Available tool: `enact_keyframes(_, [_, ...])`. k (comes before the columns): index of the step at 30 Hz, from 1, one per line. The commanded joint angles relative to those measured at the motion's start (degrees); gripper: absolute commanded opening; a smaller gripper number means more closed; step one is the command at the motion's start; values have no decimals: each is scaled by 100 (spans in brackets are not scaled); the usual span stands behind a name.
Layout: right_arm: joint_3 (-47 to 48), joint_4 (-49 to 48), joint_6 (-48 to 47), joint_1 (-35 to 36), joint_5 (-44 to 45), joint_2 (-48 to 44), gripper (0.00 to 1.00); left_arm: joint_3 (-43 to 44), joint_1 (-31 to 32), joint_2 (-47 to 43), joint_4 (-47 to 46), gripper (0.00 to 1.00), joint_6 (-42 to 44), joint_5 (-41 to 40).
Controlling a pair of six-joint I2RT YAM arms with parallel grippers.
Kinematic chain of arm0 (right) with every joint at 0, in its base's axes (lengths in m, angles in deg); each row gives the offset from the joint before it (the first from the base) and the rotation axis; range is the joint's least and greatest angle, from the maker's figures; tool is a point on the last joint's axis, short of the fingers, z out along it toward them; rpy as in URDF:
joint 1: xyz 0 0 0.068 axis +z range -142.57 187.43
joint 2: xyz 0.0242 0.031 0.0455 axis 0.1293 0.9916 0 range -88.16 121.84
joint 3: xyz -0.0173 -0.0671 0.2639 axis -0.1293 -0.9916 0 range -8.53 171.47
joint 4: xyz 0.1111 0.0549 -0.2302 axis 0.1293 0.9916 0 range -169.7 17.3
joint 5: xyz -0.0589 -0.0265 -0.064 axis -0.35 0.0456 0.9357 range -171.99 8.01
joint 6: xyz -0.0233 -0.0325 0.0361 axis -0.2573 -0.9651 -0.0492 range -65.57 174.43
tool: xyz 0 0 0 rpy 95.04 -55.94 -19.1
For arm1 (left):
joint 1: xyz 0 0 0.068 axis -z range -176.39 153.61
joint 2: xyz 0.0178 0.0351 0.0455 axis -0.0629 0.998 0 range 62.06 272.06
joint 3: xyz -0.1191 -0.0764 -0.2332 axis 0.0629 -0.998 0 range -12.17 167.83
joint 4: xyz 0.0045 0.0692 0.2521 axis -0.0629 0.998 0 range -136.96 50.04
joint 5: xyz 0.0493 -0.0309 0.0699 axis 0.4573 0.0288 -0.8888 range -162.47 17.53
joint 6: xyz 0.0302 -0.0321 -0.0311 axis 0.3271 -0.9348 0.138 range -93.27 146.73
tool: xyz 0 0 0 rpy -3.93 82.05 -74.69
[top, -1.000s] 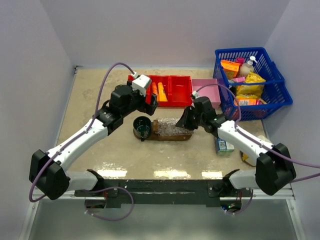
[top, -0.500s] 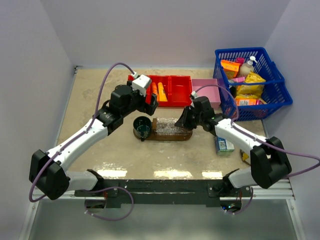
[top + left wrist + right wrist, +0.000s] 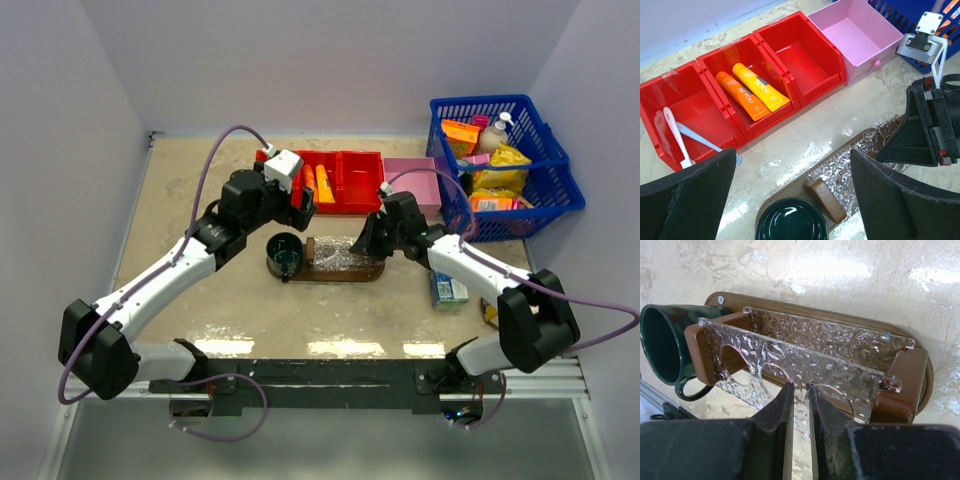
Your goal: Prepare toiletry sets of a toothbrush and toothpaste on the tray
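Toothpaste (image 3: 751,91) shows as two flat, glossy squeeze tubes, one deep orange and one yellower, lying side by side at a slant in the middle compartment of the red bin (image 3: 801,59), a moulded plastic box with three square wells. In its left well lies a slim white toothbrush (image 3: 675,137) with its bristled head toward the back wall, and a pale blue stick of the same shape crosses beneath it. The tray (image 3: 345,275) is a dark brown wooden oval with rounded ends, sitting on the speckled beige table (image 3: 200,180) in front of the bin. It bears a rack (image 3: 805,355) of clear, pebbled plastic panels held between two wooden blocks, the front panel cut with round holes. A glossy dark green mug (image 3: 660,345) stands at the tray's left end. The left gripper (image 3: 792,170) hangs over the strip of table between bin and tray, its black fingers spread wide. The right gripper (image 3: 801,390) sits at the rack's front panel with fingers drawn almost together, a thin slit between them; whether they pinch the plastic edge cannot be told. A smooth pink box (image 3: 855,37) stands just right of the bin.
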Motion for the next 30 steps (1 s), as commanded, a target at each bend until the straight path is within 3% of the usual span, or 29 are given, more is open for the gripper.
enact_keyframes(1, [234,275,-278,-23,434,-100,8,105,-29,-136,-139,100,152,7])
enact_keyframes(14, [357,372,-278,-6,496,-153,37,114,-29,-136,-131,100,135,42])
enact_keyframes(19, [375,416,-269,82,636,-188,37,105,-29,-127,-139,100,126,59])
enact_keyframes(30, [577,469,-155,433,935,-56,26,114,-29,-110,-139,100,117,86])
